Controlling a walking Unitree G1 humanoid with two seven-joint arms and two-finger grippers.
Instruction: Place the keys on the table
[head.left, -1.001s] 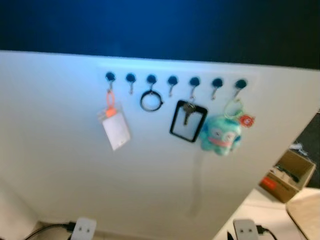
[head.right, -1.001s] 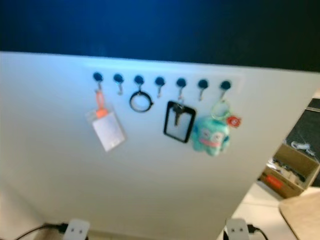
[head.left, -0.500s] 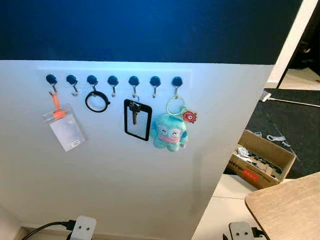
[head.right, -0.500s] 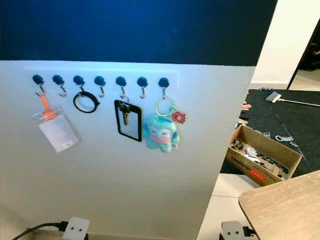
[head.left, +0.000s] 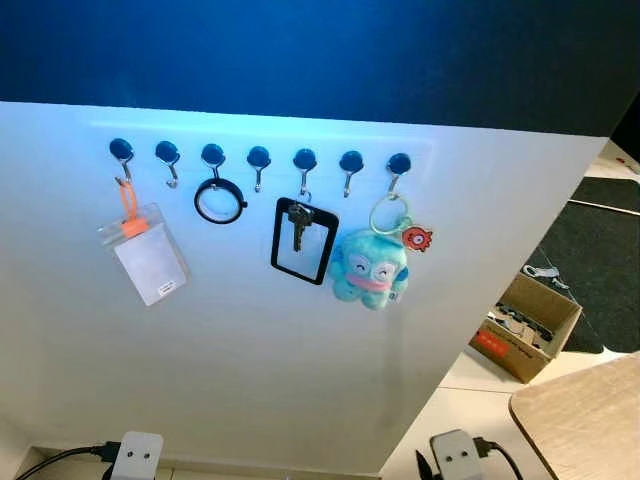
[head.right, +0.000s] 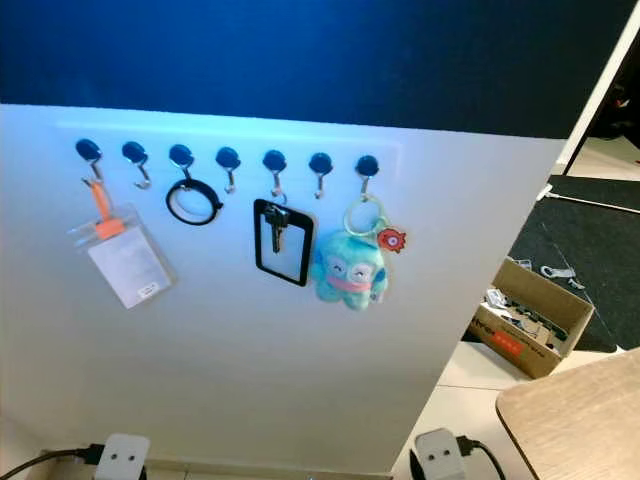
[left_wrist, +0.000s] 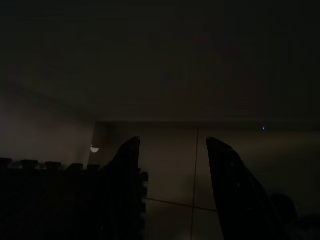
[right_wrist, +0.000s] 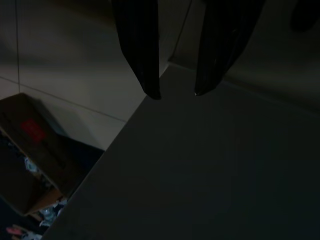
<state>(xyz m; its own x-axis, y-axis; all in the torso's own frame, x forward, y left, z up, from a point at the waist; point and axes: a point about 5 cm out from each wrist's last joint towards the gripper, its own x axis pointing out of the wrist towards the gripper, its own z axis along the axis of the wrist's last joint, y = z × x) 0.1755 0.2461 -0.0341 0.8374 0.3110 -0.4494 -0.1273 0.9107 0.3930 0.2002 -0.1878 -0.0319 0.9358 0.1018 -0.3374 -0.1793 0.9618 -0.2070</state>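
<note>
Keys still up on the wall rack, nothing in our grippers.

We're facing a white wall panel with a row of hooks (head.left: 258, 157). The key (head.left: 296, 224) hangs in front of a black frame (head.left: 302, 254), between a black ring (head.left: 220, 201) and a blue plush (head.left: 369, 270), with a badge holder (head.left: 149, 260) further left. The wooden table (head.left: 590, 420) sits low on our right, by a cardboard box (head.left: 526, 326). Our left gripper (left_wrist: 172, 155) and right gripper (right_wrist: 175, 92) both hang in shade, fingers apart, empty.
</note>
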